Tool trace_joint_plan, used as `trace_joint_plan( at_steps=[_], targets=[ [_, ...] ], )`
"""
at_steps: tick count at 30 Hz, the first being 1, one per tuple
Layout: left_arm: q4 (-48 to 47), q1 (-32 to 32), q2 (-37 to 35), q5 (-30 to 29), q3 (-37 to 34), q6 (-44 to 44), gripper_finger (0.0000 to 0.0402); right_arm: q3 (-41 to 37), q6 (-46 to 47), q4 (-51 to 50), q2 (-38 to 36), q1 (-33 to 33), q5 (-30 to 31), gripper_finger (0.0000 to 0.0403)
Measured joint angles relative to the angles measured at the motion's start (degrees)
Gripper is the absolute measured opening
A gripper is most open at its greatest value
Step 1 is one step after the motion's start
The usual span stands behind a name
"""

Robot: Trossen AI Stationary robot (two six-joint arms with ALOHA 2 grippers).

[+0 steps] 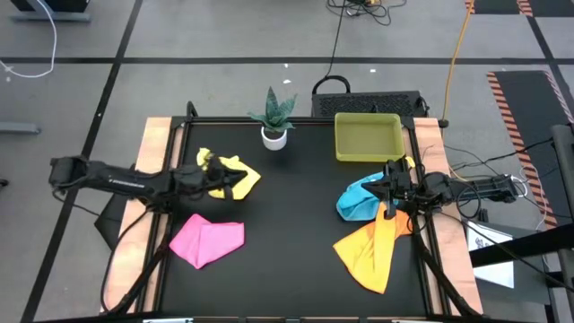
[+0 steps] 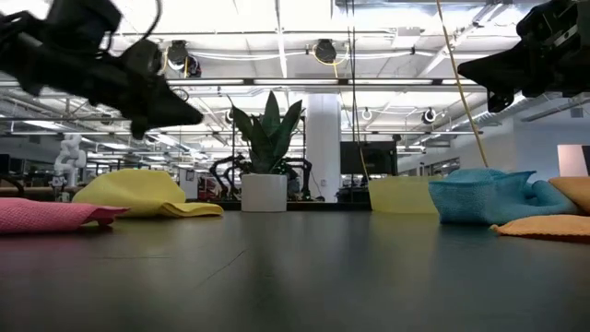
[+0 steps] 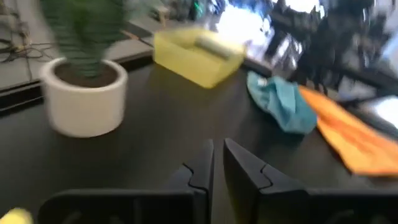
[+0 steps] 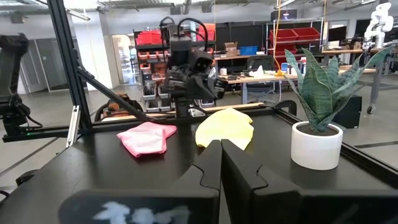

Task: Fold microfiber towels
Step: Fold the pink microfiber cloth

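Four microfiber towels lie crumpled on the black table. The yellow one (image 1: 231, 177) and the pink one (image 1: 208, 240) are on the left. The light blue one (image 1: 360, 199) and the orange one (image 1: 369, 251) are on the right, and the blue rests partly on the orange. My left gripper (image 1: 240, 186) hangs in the air over the yellow towel (image 2: 147, 194), clear of it. Its fingers (image 3: 219, 165) are almost together with nothing between them. My right gripper (image 1: 382, 187) is shut and empty (image 4: 221, 149), raised above the blue towel (image 2: 484, 195).
A yellow-green plastic tray (image 1: 368, 136) stands at the far right of the table. A potted plant in a white pot (image 1: 274, 121) stands at the far middle. Bare black tabletop lies between the two pairs of towels and along the near edge.
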Motion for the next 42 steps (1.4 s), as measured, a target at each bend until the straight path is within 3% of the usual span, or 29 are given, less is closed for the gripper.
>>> trace_joint_plan(
  at_steps=[6, 14, 22, 27, 30, 33, 38, 42],
  targets=[
    [-8.2, -2.2, 14.2, 8.7, 13.1, 5.4, 0.0037, 0.0, 0.0, 0.0, 0.0, 0.0, 0.0, 0.0000],
    [-43.0, -3.5, 28.0, 6.0, 30.5, 3.8, 0.0039, 0.0, 0.0, 0.0, 0.0, 0.0, 0.0, 0.0000],
    [-66.1, -5.0, 32.2, 12.9, 37.1, -3.1, 0.0121, 0.0, 0.0, 0.0, 0.0, 0.0, 0.0, 0.0000],
    [-69.3, -8.8, 32.2, 24.0, 37.2, -9.9, 0.0166, 0.0, 0.0, 0.0, 0.0, 0.0, 0.0, 0.0000],
    [-68.1, -12.5, 32.2, 26.6, 37.2, -8.8, 0.0173, 0.0, 0.0, 0.0, 0.0, 0.0, 0.0, 0.0000],
    [-66.2, -15.7, 32.2, 24.8, 37.2, -4.6, 0.0170, 0.0, 0.0, 0.0, 0.0, 0.0, 0.0, 0.0000],
    [-63.3, -18.1, 32.2, 14.9, 36.5, -2.3, 0.0159, 0.0, 0.0, 0.0, 0.0, 0.0, 0.0, 0.0000],
    [-60.1, -17.9, 32.2, 15.9, 34.7, -3.9, 0.0152, 0.0, 0.0, 0.0, 0.0, 0.0, 0.0, 0.0000]
  ],
)
